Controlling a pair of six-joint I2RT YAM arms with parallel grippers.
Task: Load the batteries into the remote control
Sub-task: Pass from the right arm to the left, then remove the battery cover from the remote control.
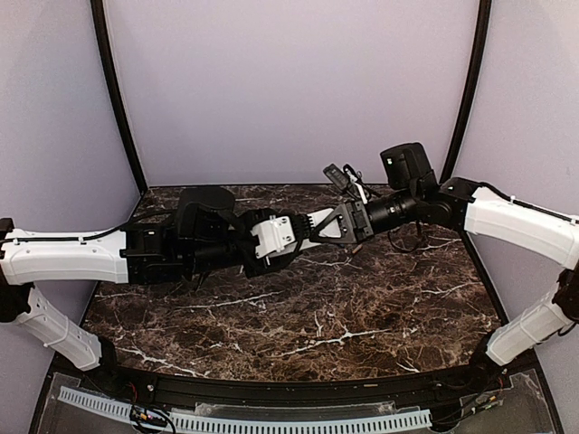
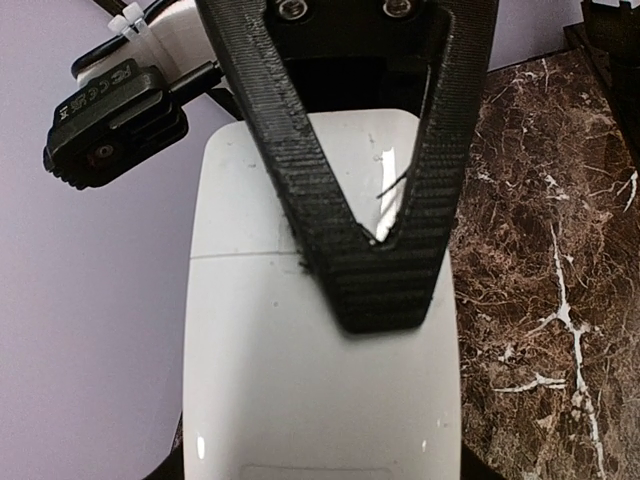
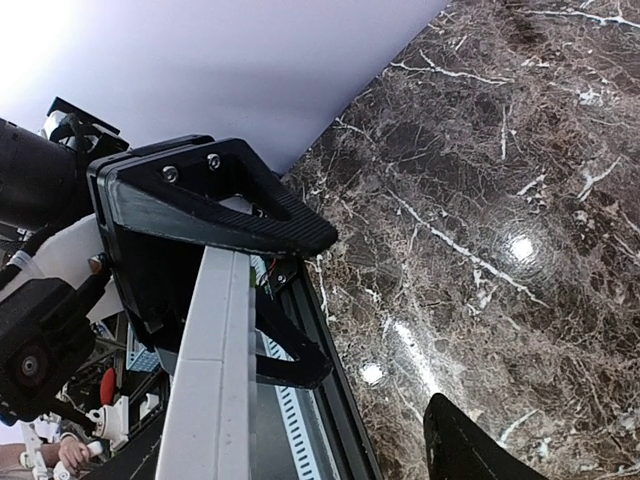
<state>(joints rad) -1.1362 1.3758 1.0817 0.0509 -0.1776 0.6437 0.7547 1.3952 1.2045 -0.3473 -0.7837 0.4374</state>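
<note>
The white remote control [image 2: 320,380] is held in the air over the table between both arms. It shows as a small white strip [image 1: 317,221] in the top view and edge-on [image 3: 210,380] in the right wrist view. My left gripper [image 1: 297,231] is shut on it, its fingers at the remote's two long edges. My right gripper [image 1: 338,221] is open and straddles the remote's far end. Its upper finger [image 2: 385,280] lies over the top face across a seam, and its lower finger [image 3: 470,450] hangs well apart below. No blue batteries are in view.
The dark marble table [image 1: 317,316] lies under both arms. A black frame and a white slotted strip [image 1: 271,420] run along the near edge. The other arm's wrist camera [image 2: 110,120] is close to the remote's far end.
</note>
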